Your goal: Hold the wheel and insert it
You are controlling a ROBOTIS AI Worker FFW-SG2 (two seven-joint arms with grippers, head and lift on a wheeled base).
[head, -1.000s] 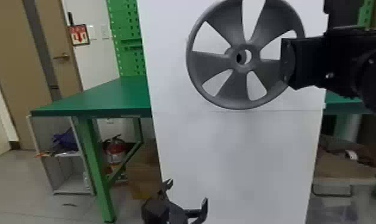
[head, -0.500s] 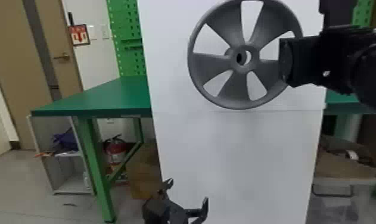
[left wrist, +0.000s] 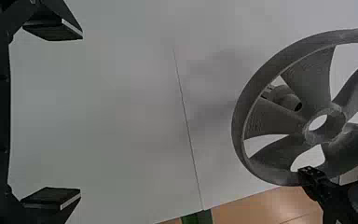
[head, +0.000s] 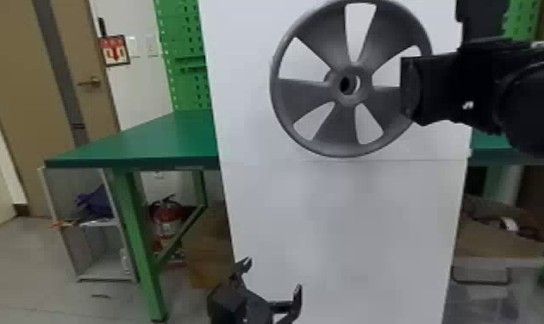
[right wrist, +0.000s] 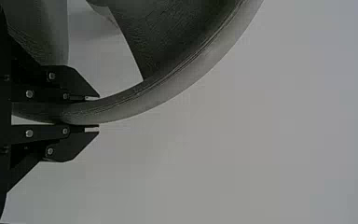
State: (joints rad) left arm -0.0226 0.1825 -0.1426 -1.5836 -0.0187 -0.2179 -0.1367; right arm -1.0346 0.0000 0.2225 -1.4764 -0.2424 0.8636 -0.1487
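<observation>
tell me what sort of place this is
Probably a workshop or robotics lab: a green workbench, a green perforated tool panel behind it, and a fire extinguisher under the bench suggest that.

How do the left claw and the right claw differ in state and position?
The left claw has its fingers spread wide with nothing between them, while the right claw is closed on the rim of the wheel. In the head view, the left claw sits low, below the wheel, whereas the right claw is higher up, at the wheel's right side. Both are black and have two fingers.
</observation>
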